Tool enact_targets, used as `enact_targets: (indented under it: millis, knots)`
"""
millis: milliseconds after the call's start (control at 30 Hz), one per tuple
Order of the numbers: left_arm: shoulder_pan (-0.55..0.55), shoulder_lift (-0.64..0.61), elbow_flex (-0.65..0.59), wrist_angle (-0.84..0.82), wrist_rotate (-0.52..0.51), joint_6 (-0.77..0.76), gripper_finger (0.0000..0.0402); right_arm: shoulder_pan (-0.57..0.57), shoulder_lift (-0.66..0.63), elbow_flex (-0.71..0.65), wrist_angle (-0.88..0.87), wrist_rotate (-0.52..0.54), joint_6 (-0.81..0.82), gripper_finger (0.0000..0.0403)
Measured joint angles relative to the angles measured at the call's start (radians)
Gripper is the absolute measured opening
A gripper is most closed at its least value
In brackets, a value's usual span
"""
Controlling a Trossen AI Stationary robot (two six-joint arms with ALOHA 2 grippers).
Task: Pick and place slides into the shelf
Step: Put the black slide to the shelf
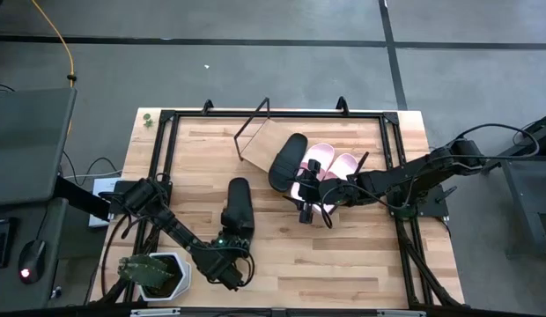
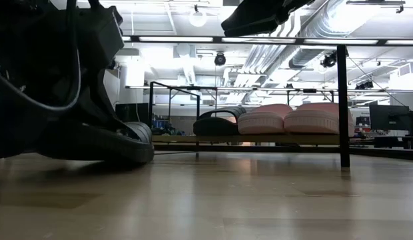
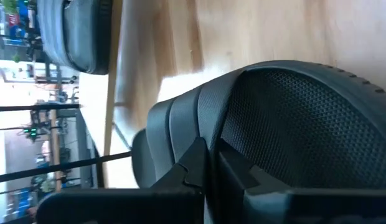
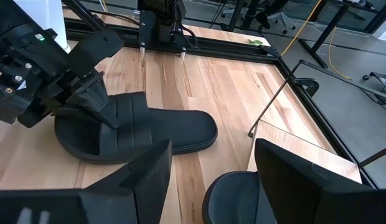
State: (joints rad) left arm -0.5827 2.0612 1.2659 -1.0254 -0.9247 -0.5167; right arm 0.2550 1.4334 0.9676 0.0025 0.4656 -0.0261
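Left end effector is down on the desk near the front edge, left of centre, fingers pressed together on the strap end of a loose black slide. That slide lies flat on the desk, running from the end effector toward the back edge; left wrist view shows the strap pinched right at the fingertips. Right wrist view confirms it: the left arm's tips sit on the strap, sole flat on the wood.

Shelf sits at the back of the desk, around centre, turned at an angle to the desk edges, black wire end frame standing up at its left end. On its board: second black slide on the left, pink pair beside it, first pink slide then second pink slide, all three side by side. Low view shows them lined up on the board, black one leftmost.

Right end effector hangs just in front of the shelf, over the desk by the pink pair, fingers spread wide, holding nothing. The shelved black slide shows between them.

A pot with a green plant sits at the front-left corner of the desk.
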Motion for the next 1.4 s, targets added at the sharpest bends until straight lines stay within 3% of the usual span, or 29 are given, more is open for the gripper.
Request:
enact_targets:
  millis: [400, 600, 867, 1400]
  knots:
    - [0.001, -0.003, 0.116, -0.16, -0.068, 0.002, 0.0004, -0.002, 0.0, 0.0, 0.001, -0.004, 0.099, 0.0222]
    - [-0.005, -0.003, 0.171, -0.206, -0.123, 0.015, 0.0004, -0.044, 0.0, 0.0, 0.0, -0.175, 0.207, 0.0222]
    - [-0.022, -0.004, 0.175, -0.203, -0.192, 0.075, 0.0003, -0.065, 0.0, 0.0, 0.001, -0.285, 0.258, 0.0222]
    - [-0.08, -0.004, 0.177, -0.191, -0.448, 0.15, 0.0002, -0.091, 0.02, 0.001, 0.008, -0.269, 0.415, 0.0222]
